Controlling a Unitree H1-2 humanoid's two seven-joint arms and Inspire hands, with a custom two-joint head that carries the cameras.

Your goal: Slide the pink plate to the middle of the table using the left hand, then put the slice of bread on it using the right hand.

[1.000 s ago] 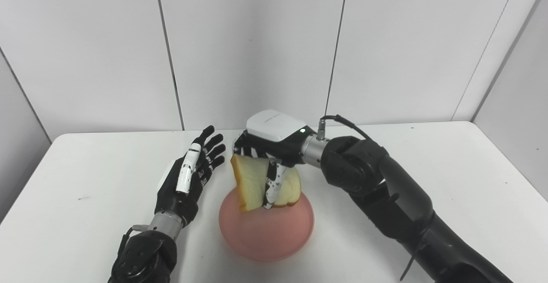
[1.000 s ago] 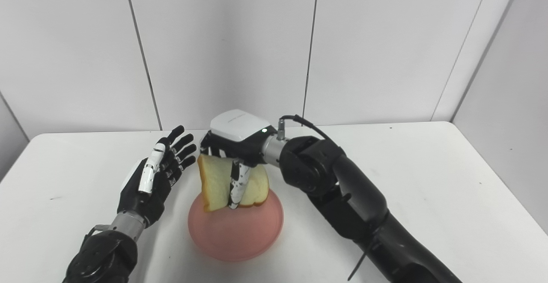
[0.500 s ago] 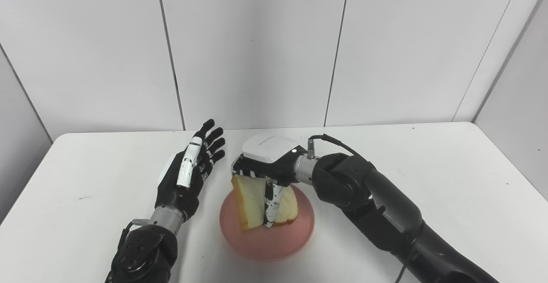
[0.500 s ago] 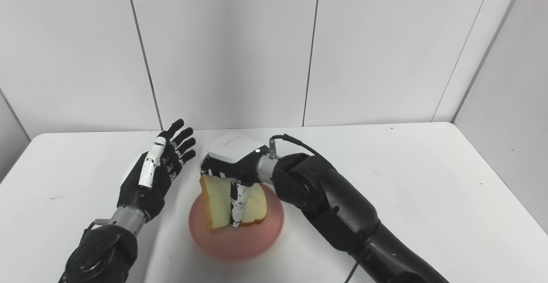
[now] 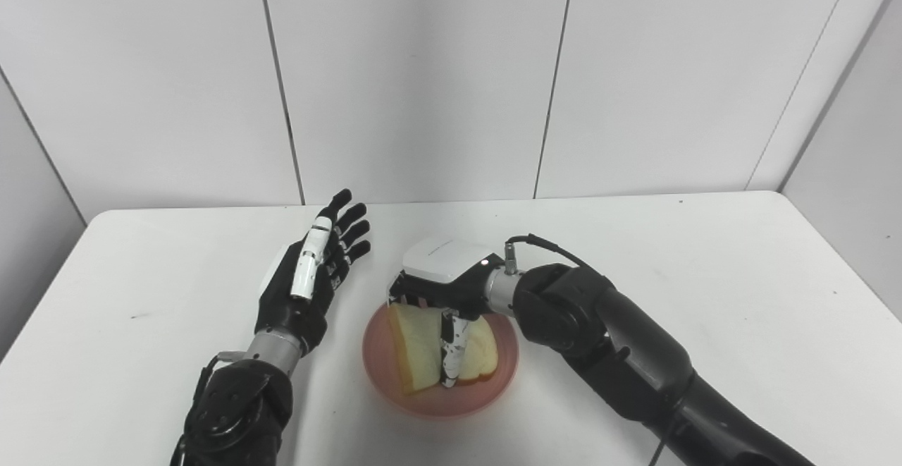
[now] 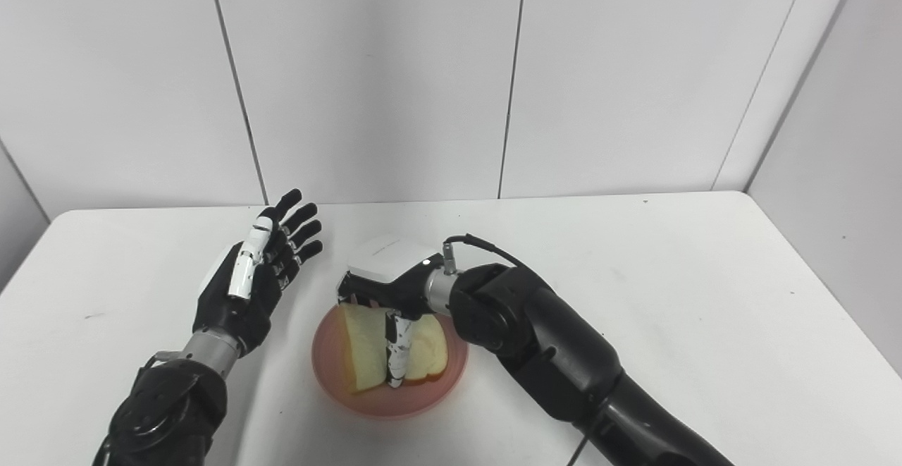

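The pink plate (image 5: 493, 388) lies on the white table near its front middle. A slice of bread (image 5: 416, 346) with a pale face and tan crust hangs bent over the plate, its lower edge touching or nearly touching the plate. My right hand (image 5: 444, 290) is shut on the bread from above, thumb across its front face. My left hand (image 5: 310, 276) stands open to the left of the plate, fingers spread and pointing away, holding nothing. In the right eye view the bread (image 6: 366, 346) and the plate (image 6: 331, 381) show the same way.
The white table (image 5: 705, 276) reaches to grey wall panels at the back and right. My right forearm (image 5: 634, 360) crosses the table from the lower right to the plate.
My right hand has come down with the bread, from well above the plate to its surface. The left hand has stayed open beside the plate. The view shifted slightly.
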